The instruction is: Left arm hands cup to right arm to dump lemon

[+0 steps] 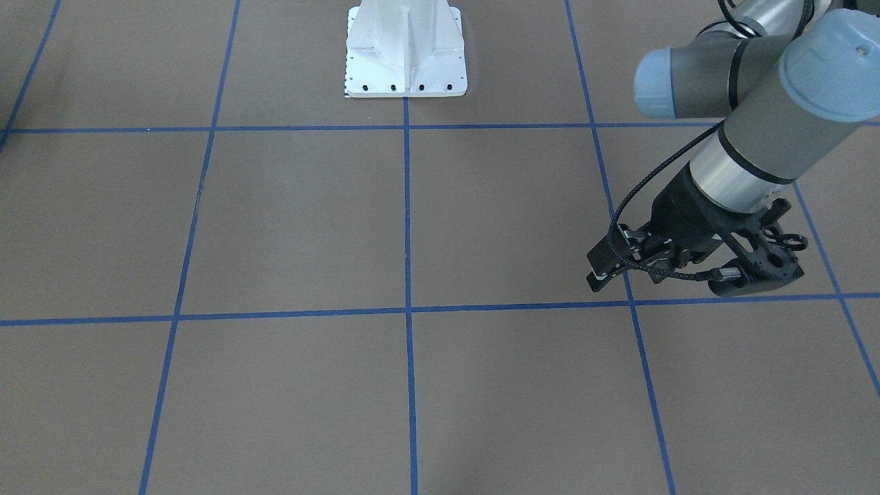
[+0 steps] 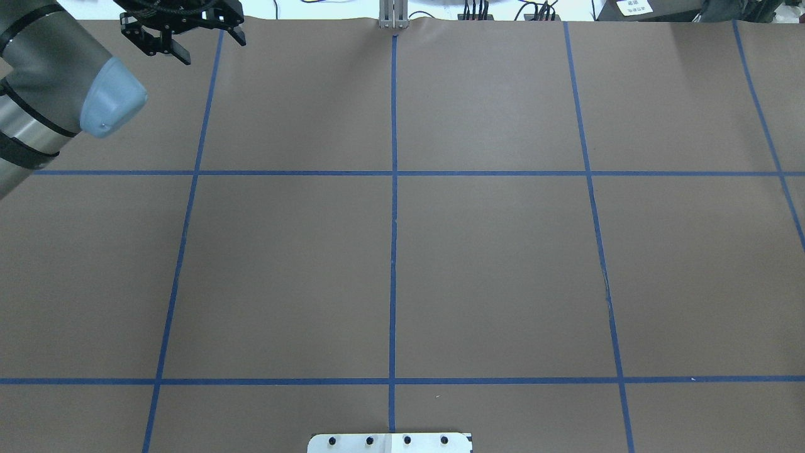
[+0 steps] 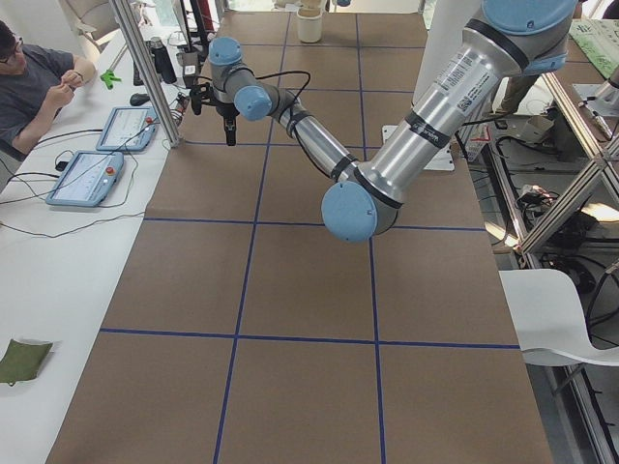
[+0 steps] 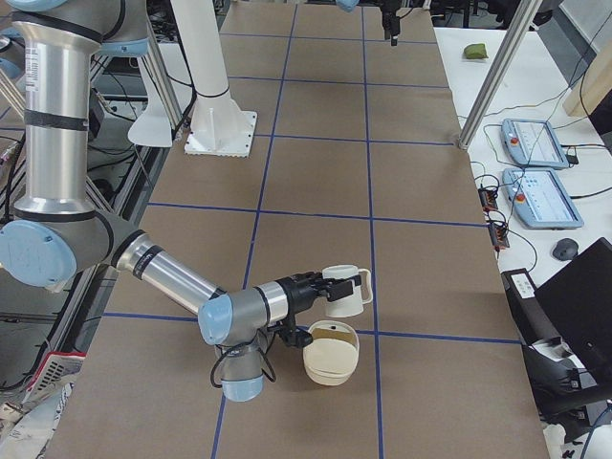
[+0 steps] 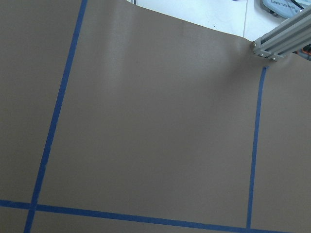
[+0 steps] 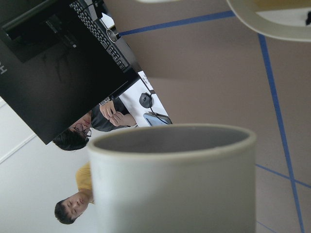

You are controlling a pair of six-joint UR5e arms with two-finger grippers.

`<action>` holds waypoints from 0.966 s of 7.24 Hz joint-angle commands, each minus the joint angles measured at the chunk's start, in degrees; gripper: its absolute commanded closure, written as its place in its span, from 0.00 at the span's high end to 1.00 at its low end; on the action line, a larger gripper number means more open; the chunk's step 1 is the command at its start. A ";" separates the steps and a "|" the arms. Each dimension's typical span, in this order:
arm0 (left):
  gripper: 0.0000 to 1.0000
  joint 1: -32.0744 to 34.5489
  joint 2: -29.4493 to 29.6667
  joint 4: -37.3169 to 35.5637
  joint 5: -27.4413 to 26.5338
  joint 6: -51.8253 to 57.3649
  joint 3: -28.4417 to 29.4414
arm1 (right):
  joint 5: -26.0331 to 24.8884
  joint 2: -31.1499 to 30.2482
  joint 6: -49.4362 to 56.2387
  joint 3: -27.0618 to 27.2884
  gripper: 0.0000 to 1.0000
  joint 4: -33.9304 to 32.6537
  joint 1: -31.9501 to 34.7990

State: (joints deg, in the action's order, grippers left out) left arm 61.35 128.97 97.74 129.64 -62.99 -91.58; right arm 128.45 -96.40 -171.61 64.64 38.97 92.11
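The cream-white cup [image 4: 344, 292] hangs above the table at the tip of the near right arm [image 4: 172, 277], beside a cream bowl [image 4: 330, 361]. From the exterior right view I cannot tell whether the right gripper [image 4: 314, 290] is open or shut. The right wrist view is filled by the cup [image 6: 175, 184], grey inside, with no fingers showing and the bowl's rim [image 6: 272, 24] above it. A yellowish patch [image 4: 335, 333] lies in the bowl; I cannot tell if it is the lemon. The left gripper [image 2: 207, 44] [image 1: 605, 265] hovers open and holds nothing at the far left corner.
The robot's white pedestal base [image 1: 405, 51] stands at the table's middle edge. An aluminium post [image 3: 145, 68] rises close to the left gripper. A person [image 3: 29, 77] sits at the side table with two pendants [image 3: 87, 179]. A monitor [image 6: 48, 63] stands past the table's end.
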 commanded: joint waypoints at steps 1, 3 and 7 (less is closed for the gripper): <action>1.00 -0.09 -0.03 0.00 0.00 -0.03 0.08 | -0.13 -0.11 10.20 -0.04 0.32 1.80 -0.01; 1.00 -0.09 -0.30 0.00 0.00 0.06 0.17 | -0.22 -0.20 19.59 -0.04 0.30 5.85 -0.01; 1.00 -0.61 -0.56 0.00 0.00 0.06 0.17 | 0.92 -1.69 48.14 0.40 0.30 6.12 -0.01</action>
State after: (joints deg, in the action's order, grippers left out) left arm 60.91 128.44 97.74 129.65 -62.91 -91.41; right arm 128.99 -97.41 -132.57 64.69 45.12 92.11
